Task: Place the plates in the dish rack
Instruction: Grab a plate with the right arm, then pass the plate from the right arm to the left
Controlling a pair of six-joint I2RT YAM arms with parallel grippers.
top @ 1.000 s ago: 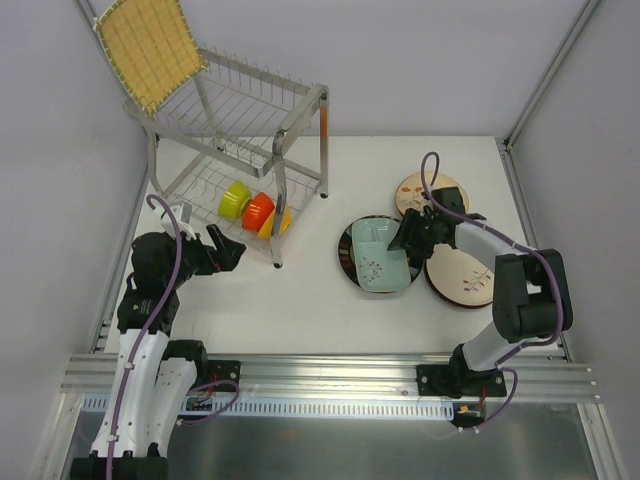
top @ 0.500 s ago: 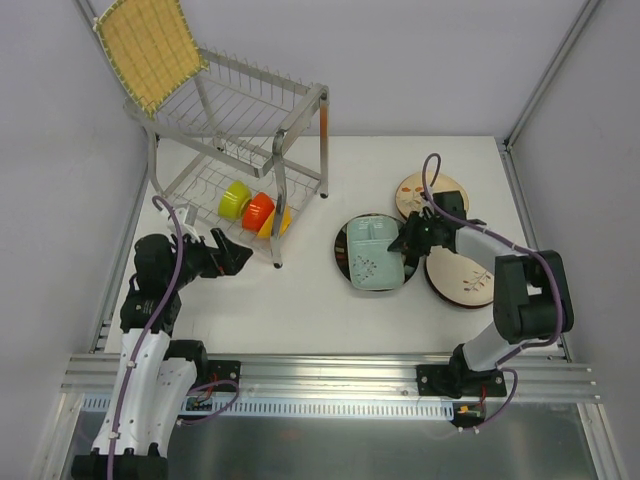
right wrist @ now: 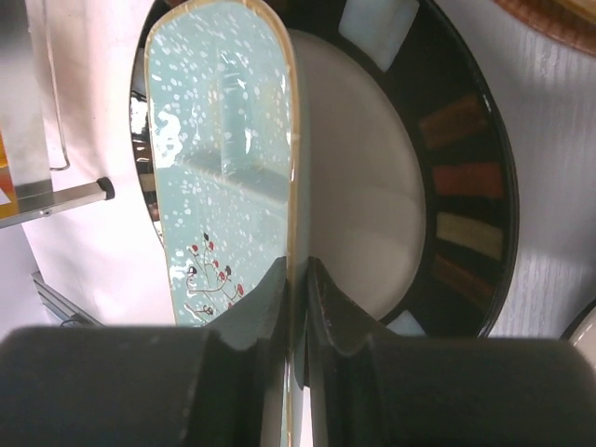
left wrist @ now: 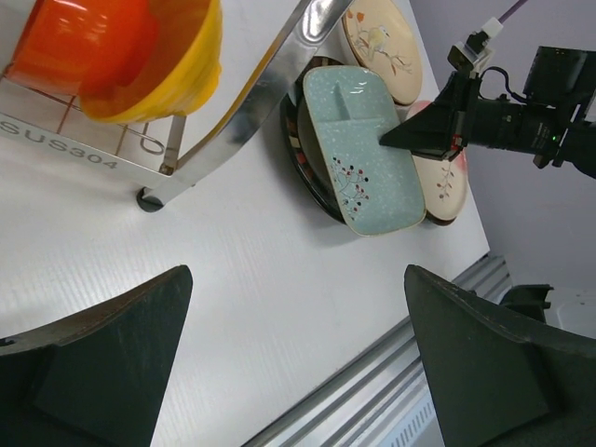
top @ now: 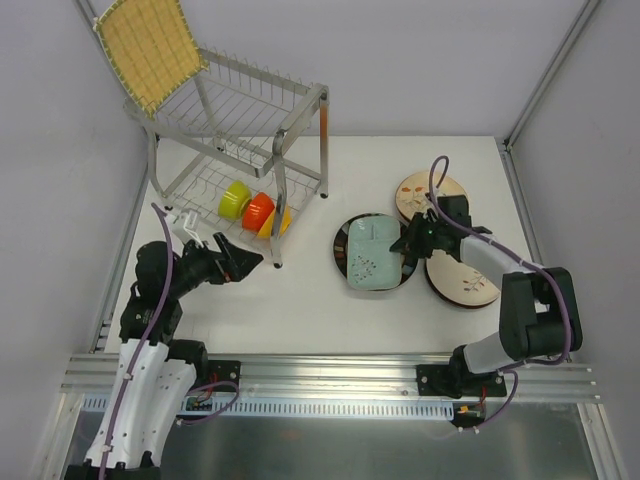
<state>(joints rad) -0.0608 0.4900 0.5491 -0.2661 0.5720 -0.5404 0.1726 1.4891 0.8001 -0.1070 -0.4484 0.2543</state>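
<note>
Counter (top: 300, 300): 4 plates not yet loaded, centre-right of top view. Dish rack (top: 240, 120), upper left: 1 plate in, the yellow square plate (top: 150, 50), propped on its top tier. Teal plate (top: 372, 255) sits on the dark-rimmed plate (right wrist: 456, 186), with 2 cream floral plates (top: 420, 192) beside them. Right gripper (right wrist: 296, 272): fingers clenched on the teal plate's rim. Left gripper (left wrist: 296, 279), lower left: fingers spread, empty.

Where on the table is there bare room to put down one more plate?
The widest bare table lies between the dish rack and the dark-rimmed plate, down to the near edge. A narrower strip is free behind the plates. The right side is crowded: the teal plate and two floral plates.
</note>
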